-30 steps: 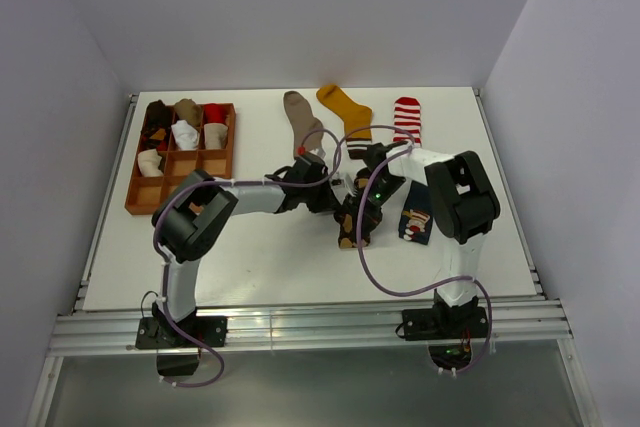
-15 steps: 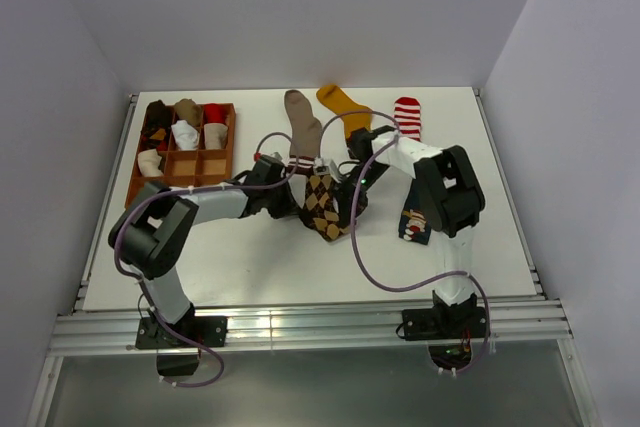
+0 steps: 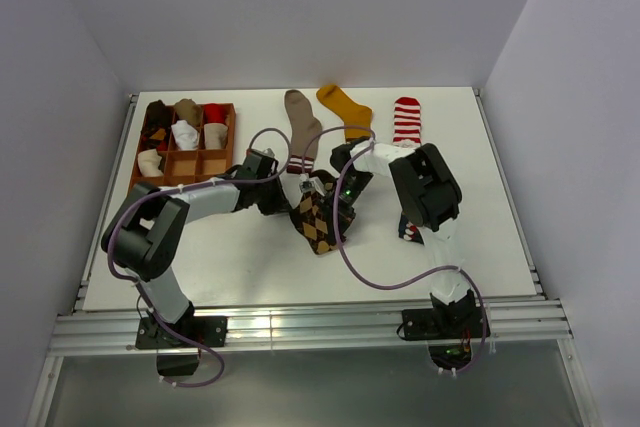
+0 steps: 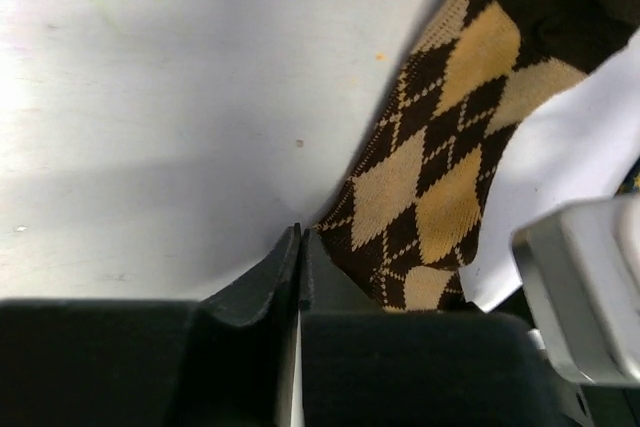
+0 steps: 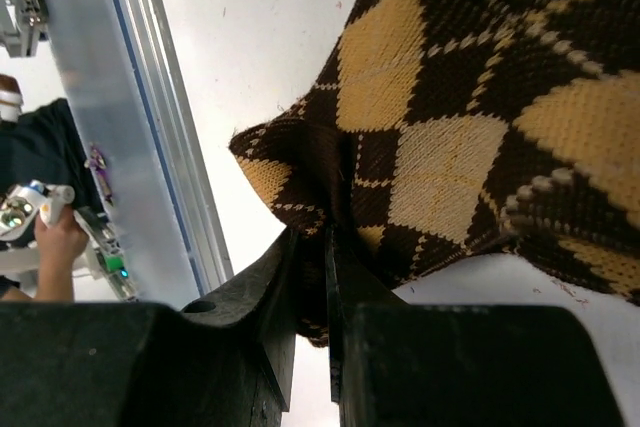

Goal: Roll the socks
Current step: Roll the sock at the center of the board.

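Observation:
A brown argyle sock (image 3: pixel 318 225) lies spread at mid-table between my two grippers, its dark toe pointing toward the back edge. My left gripper (image 3: pixel 291 201) is shut, and a corner of the sock (image 4: pixel 440 177) runs taut right up to its fingertips (image 4: pixel 300 232). My right gripper (image 3: pixel 339 196) is shut on a fold at the sock's other edge (image 5: pixel 480 147), with fabric pinched between its fingers (image 5: pixel 325 232). Further back lie a taupe sock (image 3: pixel 300 117), a mustard sock (image 3: pixel 345 107) and a red-white striped sock (image 3: pixel 406 119). A navy sock (image 3: pixel 404 228) is mostly hidden behind the right arm.
A wooden grid tray (image 3: pixel 133 185) at the back left holds several rolled socks. Purple cables loop over both arms and the sock area. The right wrist view shows the table's metal front rail (image 5: pixel 120 127) and a person's hand (image 5: pixel 60 237) beyond it.
The left arm swung left and the right gripper followed. The argyle sock went from a bunched lump between the grippers to a spread-out shape. Both grippers stayed shut.

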Controlling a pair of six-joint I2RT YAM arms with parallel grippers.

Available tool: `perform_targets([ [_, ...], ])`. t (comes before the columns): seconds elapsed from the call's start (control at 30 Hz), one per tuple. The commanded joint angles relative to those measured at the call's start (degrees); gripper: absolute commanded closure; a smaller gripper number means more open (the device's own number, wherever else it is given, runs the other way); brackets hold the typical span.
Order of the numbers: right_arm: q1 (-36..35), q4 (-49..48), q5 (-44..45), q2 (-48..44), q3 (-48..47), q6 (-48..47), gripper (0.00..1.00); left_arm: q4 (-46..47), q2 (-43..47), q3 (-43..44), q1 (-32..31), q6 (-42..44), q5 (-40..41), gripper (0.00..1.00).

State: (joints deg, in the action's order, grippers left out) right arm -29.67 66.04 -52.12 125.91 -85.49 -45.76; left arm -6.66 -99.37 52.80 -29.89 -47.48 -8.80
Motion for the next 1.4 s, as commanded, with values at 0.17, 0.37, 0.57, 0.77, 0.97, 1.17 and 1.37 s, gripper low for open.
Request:
perform_targets([
  [0.17,-0.39,-3.02,5.45,-2.42,1.65,6.73,0.88,5.33,0.93,1.79,-2.89,3.01,0.18,0.70],
  [0.37,-0.56,-3.73,5.98,-0.05,0.07,9.02,0.88,5.60,8.56,-1.46,-3.07,4.76,4.57,0.64],
  [0.57,-1.18,-1.27,6.85,3.90,-5.73,11.47,0.88,7.78,21.12,-9.72,-5.35,8.98,11.77,0.63],
  [0.77,-2.41,1.10,6.94,6.71,-9.60,12.53,0.87,12.98,22.04,-12.81,-13.87,15.22,9.68,0.58],
  [0.97,-2.59,0.67,7.47,7.60,-9.87,12.89,0.87,19.12,13.69,-11.66,-21.61,17.43,8.53,0.56],
  [1.17,-2.59,1.11,7.03,7.34,-9.87,12.27,0.87,26.42,10.52,-14.30,-21.88,18.13,7.92,0.53],
  [1.37,-2.67,1.28,7.12,7.25,-10.04,12.18,0.87,27.75,8.93,-15.35,-22.23,18.22,5.03,0.58],
])
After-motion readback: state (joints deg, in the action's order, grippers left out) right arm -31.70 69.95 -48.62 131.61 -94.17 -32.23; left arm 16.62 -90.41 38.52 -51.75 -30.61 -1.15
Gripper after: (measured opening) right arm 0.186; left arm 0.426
